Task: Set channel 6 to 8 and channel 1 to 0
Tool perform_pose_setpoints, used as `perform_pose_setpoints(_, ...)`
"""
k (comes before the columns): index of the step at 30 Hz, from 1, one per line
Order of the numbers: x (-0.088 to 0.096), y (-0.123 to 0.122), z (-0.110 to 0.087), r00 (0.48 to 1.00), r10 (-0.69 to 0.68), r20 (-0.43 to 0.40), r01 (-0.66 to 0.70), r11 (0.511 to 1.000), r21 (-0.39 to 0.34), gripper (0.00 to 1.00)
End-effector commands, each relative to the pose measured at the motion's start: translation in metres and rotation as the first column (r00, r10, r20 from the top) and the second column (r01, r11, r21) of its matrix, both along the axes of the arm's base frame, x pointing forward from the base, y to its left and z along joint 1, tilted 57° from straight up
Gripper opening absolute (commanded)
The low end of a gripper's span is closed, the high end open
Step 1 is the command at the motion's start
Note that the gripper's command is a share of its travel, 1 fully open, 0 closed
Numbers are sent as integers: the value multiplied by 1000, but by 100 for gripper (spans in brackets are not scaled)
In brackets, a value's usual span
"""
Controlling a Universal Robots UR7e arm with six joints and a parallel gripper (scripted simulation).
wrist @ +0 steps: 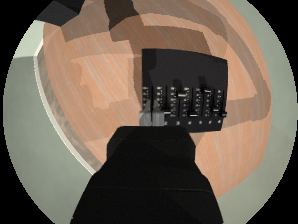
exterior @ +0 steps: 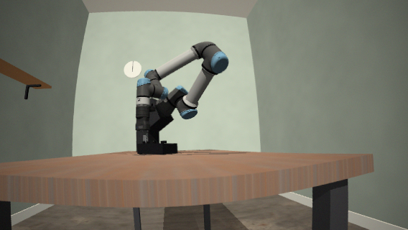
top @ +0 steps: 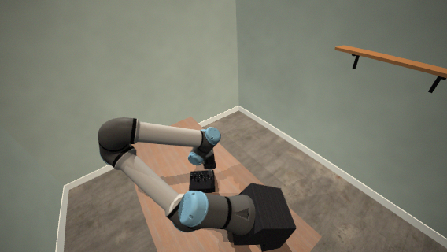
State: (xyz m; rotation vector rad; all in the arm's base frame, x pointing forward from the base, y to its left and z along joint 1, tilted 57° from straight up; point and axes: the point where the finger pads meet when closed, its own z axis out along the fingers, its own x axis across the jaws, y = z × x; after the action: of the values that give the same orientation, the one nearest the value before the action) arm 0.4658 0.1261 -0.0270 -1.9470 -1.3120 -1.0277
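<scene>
The lighting desk (top: 202, 180) (exterior: 158, 148) (wrist: 185, 68) is a small black box standing flat on the wooden table (top: 165, 157) (exterior: 215, 172) (wrist: 87, 76). In the wrist view, a row of several fader caps (wrist: 186, 102) with pale lines runs across the half of the desk nearer the camera, and the caps stand at different heights. My gripper (wrist: 152, 106) (top: 209, 161) (exterior: 144, 138) is shut with nothing between the fingers. Its grey tips point down at the left end of the fader row, on or just above the desk. The cap there is hidden by the tips, and I cannot tell whether they touch it.
The arm's black base block (top: 267, 213) stands on the table near the desk. An orange shelf (top: 393, 61) (exterior: 18, 73) hangs on the wall, far from the table. A round white disc (exterior: 132, 69) is on the back wall.
</scene>
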Motion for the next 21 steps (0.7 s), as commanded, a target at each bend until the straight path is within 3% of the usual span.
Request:
perform_pose_setpoints(1,0,0,0,1000,-1,1,1,1000,0,0)
perform_pose_setpoints(21,-5,0,1,1000,-1,1,1,1000,0,0)
